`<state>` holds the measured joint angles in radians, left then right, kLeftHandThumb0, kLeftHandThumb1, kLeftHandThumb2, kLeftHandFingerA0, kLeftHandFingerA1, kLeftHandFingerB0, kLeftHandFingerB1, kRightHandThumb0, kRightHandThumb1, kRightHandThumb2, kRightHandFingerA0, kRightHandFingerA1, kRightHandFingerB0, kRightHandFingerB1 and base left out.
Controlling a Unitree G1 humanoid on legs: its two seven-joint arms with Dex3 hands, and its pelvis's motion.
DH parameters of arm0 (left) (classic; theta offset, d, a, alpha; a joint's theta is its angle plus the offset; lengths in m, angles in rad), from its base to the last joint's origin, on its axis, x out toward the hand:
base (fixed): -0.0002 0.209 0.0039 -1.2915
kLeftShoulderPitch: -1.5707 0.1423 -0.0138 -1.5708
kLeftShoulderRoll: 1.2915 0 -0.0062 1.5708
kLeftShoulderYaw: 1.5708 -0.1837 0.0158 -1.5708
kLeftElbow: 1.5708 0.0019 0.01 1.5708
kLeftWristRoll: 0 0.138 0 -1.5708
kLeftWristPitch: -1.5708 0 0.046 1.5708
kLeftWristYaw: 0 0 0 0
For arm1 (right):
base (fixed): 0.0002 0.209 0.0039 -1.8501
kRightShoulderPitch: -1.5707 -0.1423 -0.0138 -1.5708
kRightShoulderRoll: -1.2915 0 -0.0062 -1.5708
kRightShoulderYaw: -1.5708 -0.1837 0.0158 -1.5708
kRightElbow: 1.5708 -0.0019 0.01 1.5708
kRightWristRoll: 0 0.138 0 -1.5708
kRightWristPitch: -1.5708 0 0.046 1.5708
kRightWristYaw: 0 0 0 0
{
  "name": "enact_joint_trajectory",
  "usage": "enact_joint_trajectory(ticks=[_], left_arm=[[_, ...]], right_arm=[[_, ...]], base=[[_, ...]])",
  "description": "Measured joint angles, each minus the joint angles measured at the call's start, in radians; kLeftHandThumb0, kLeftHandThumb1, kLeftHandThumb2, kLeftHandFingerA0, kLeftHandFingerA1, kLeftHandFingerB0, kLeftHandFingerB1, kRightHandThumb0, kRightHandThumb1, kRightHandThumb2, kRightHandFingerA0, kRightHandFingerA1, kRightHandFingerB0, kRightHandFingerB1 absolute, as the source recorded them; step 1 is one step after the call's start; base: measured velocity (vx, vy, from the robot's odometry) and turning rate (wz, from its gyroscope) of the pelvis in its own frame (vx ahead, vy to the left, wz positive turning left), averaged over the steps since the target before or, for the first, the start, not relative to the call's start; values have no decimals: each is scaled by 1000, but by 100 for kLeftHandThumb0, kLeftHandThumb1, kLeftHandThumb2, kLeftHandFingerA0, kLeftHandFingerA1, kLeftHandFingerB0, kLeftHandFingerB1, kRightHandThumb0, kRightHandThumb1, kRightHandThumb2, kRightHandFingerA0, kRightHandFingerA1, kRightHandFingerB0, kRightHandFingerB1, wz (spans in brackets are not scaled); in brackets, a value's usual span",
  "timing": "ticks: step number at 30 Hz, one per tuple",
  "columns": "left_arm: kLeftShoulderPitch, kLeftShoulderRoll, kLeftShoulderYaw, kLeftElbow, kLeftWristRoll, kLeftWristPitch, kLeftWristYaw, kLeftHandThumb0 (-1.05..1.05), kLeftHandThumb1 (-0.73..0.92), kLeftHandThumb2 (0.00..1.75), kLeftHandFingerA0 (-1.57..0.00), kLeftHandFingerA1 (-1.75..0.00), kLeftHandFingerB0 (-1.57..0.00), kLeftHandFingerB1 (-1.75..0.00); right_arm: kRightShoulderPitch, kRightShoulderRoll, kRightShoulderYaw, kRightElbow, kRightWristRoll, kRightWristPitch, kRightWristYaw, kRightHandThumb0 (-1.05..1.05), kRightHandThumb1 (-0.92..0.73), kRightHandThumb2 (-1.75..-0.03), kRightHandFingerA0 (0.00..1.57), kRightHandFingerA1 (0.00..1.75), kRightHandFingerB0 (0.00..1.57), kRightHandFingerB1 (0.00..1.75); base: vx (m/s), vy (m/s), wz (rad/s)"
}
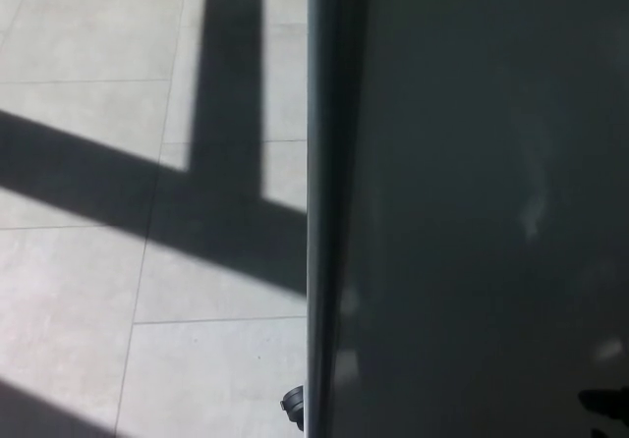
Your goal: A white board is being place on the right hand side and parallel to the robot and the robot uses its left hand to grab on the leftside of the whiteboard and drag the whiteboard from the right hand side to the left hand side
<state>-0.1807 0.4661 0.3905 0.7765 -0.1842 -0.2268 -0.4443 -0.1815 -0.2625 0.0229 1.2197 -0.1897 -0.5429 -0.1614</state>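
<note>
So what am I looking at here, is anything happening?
Mostly a large dark grey board surface filling the right side of the head view, its grey left edge running top to bottom. Beside it lies a pale tiled floor crossed by shadows, with a small black wheel near the board's foot. Only the right hand's dark fingertips show, at the lower right edge, and nothing is gripping it.

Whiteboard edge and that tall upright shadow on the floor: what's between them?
In the head view, only a narrow sunlit strip of floor separates the whiteboard from the shadow; nothing stands on it.
</note>
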Motion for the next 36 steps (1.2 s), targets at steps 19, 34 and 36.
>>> enact_joint_trajectory(ticks=[19, 34, 36], left_arm=[[-577, -46, -416, -160, -3, 203, -284, -37, 30, 61, -5, -36, -6, -20], [-681, -200, -547, -208, 54, 300, -275, -27, 38, 58, -8, -35, -5, -19], [-685, -216, -553, -210, 60, 314, -268, -23, 38, 60, -7, -34, -4, -18]], right_arm=[[-28, -4, 19, 36, -33, -86, -51, -24, -73, -62, 79, 54, 61, 39], [-25, -7, 18, 46, -51, -116, -73, -24, -74, -62, 75, 54, 63, 40], [-25, -7, 17, 46, -52, -119, -73, -24, -74, -62, 74, 54, 63, 40]], base=[[0, 0, 0], [-3, 0, 1], [0, 0, 0]])
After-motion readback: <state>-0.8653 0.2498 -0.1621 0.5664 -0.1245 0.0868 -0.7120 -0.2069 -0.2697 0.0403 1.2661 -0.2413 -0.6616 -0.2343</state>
